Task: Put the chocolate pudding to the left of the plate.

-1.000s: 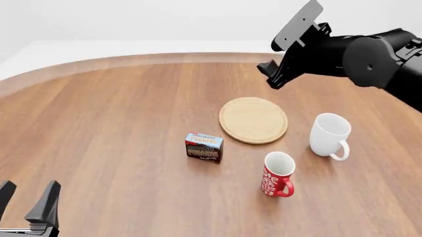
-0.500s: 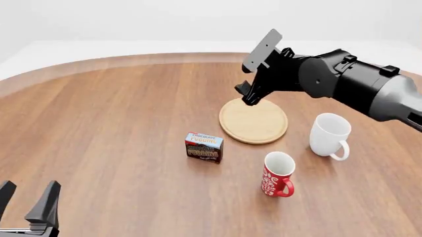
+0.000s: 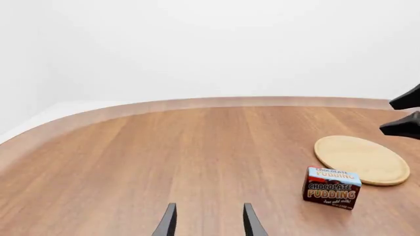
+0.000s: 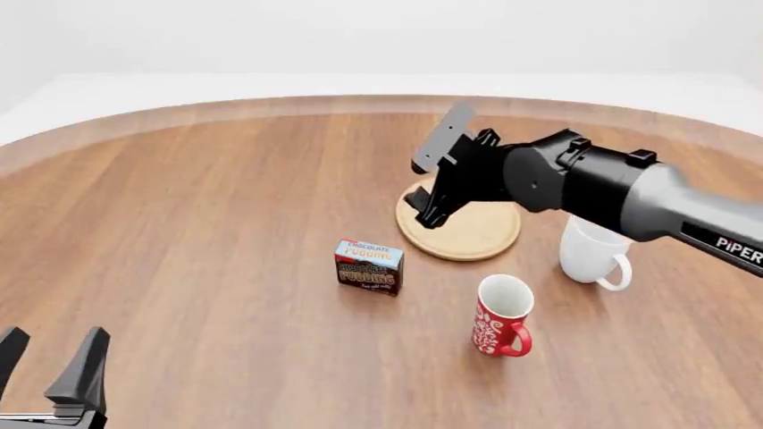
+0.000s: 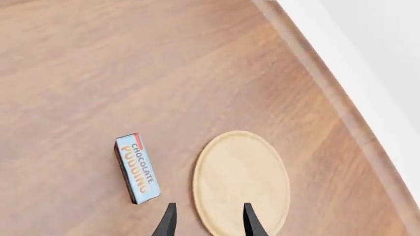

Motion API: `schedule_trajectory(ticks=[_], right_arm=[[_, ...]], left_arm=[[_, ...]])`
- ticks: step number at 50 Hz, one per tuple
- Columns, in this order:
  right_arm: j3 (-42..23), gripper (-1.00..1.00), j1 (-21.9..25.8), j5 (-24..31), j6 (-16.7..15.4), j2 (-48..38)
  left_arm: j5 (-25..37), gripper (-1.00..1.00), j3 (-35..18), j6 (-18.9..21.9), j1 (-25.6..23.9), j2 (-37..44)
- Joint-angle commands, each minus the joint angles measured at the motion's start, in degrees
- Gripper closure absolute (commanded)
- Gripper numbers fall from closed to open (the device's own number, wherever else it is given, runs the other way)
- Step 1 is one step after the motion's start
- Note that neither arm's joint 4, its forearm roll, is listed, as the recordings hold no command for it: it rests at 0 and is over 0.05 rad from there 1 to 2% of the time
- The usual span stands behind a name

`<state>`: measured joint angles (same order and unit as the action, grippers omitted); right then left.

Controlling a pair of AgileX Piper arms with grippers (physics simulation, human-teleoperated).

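Seemingly little of the job is done: from the left wrist view, the chocolate pudding [image 3: 331,188] stands upright on the tabletop [image 3: 184,147], just beside the plate [image 3: 361,160] yet nearer the front edge than a true left-side spot. The left tool [image 3: 207,221] shows two parted, empty fingers well apart from the carton, with broad bare wood toward the far curved edge.

From the front view, the left tool [image 4: 48,366] sits low at the front-left corner, released. The right tool [image 4: 427,183] hangs above the plate's [image 4: 477,237] left rim; its state is hard to judge here. The pudding [image 4: 368,266] rests untouched toward the front-left of the plate. A white mug [image 4: 594,252] and a red mug [image 4: 502,315] crowd the right side, so free room lies leftward.

From the right wrist view, the right tool [image 5: 206,220] has its fingers spread, grasping nothing, above the pudding [image 5: 137,168] and plate [image 5: 241,179]. Grasping and shifting remain.
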<state>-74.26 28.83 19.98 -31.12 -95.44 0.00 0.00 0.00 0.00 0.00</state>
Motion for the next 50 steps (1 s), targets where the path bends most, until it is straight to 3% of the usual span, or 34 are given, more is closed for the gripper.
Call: schedule_trajectory(ticks=[1,50], right_arm=[[0.5,-1.00,1.2,-1.0,0.7,-1.9],[2.0,-1.00,6.4,-6.5,5.1,-8.4]], left_arm=[[0.0,-1.00,0.0,0.0,0.0,0.0],[0.0,-1.00,0.0,0.0,0.0,0.0]])
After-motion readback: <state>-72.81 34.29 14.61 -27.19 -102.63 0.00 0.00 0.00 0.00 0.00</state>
